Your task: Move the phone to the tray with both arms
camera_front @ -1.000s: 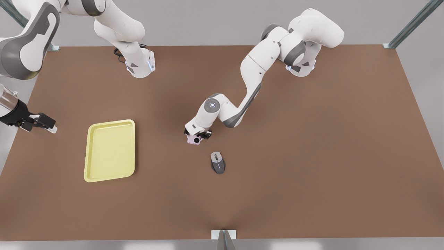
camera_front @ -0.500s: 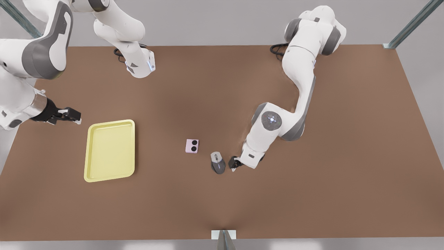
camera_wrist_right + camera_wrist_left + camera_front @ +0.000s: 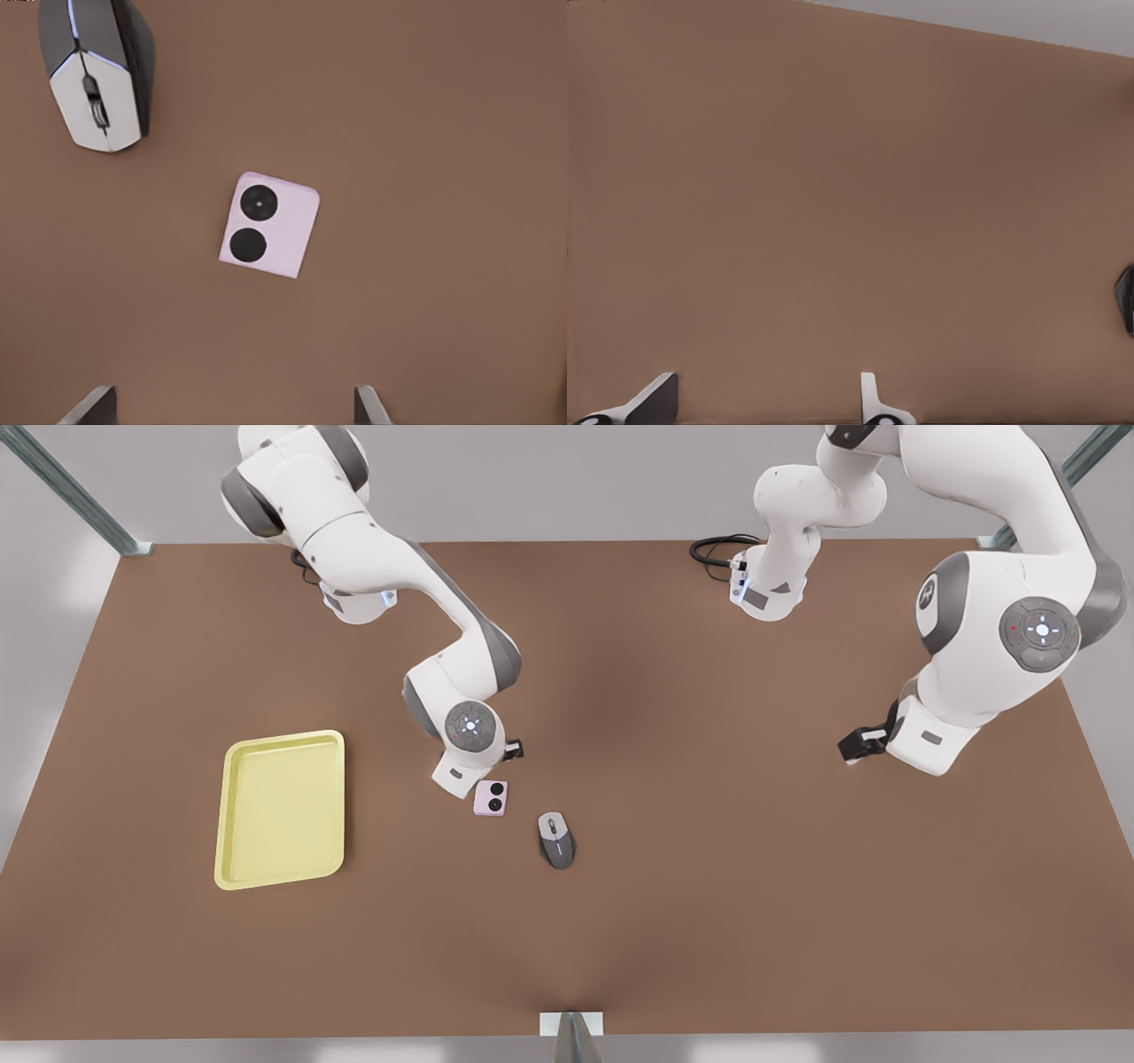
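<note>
Two white jointed robot arms reach over the brown tabletop [image 3: 709, 903] from their bases at its far edge. On my right wrist feed, the right gripper [image 3: 229, 409] hangs above the small pale pink rounded-rectangle phone [image 3: 490, 798]. Its fingers [image 3: 89, 407] are spread wide and released, with nothing between them. This is the arm on the front view's left.

I see the phone lying flat on the tabletop with its two dark round lenses facing up, untouched. It sits between the flat pale yellow rectangular tray [image 3: 279, 815] and the grey-and-dark computer mouse [image 3: 556, 840]. The phone is near the mouse and well apart from the tray, which lies toward the front view's left.

I find the left gripper [image 3: 762, 403] on the front view's right, well apart from the phone and the mouse. It hangs over bare tabletop. On my left wrist feed its two pale fingertips [image 3: 873, 403] stand apart, released and holding nothing.
</note>
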